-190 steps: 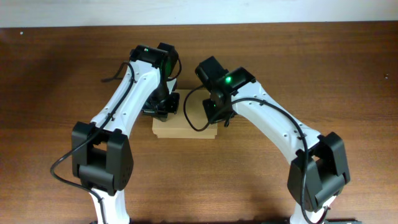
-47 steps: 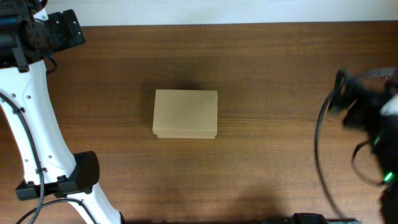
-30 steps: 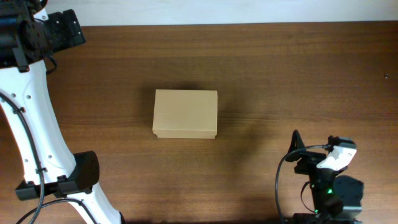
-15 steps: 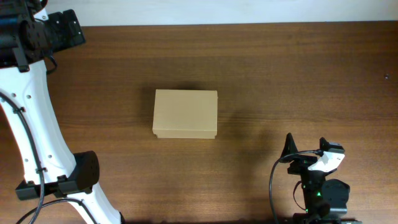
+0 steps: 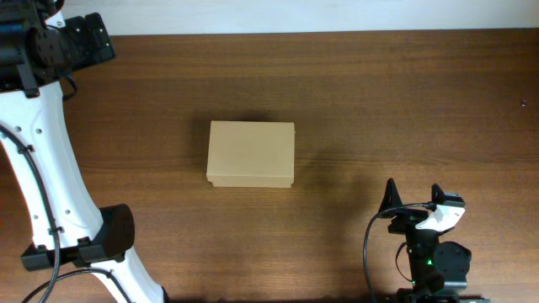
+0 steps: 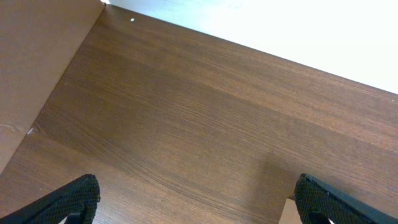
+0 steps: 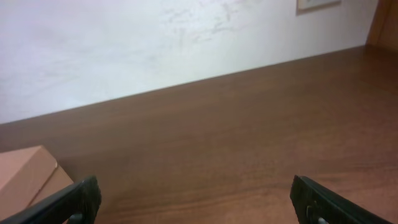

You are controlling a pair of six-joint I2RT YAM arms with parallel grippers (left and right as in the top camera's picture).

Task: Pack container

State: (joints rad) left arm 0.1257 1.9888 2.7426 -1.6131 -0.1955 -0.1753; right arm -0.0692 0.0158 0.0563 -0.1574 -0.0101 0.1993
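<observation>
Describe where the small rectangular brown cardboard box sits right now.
In the overhead view, the small rectangular brown cardboard box lies closed near the middle of the wooden table, slightly toward the side of the left arm.

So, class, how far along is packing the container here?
Done, apparently: the container sits closed on the table. In hand: nothing; the left fingers and right fingers stand open, empty, away from it. Left: nothing visible, though its contents cannot be seen.

My left arm (image 5: 50, 181), left edge: white links, black joints (image 5: 114, 236), black cable (image 5: 24, 156). My right arm (image 5: 434, 257), lower right: black, white cap (image 5: 444, 213), green light (image 5: 427, 263), looped cable. Left gripper (image 6: 202, 202), right gripper (image 7: 202, 199): black fingers (image 6: 74, 199).
</observation>
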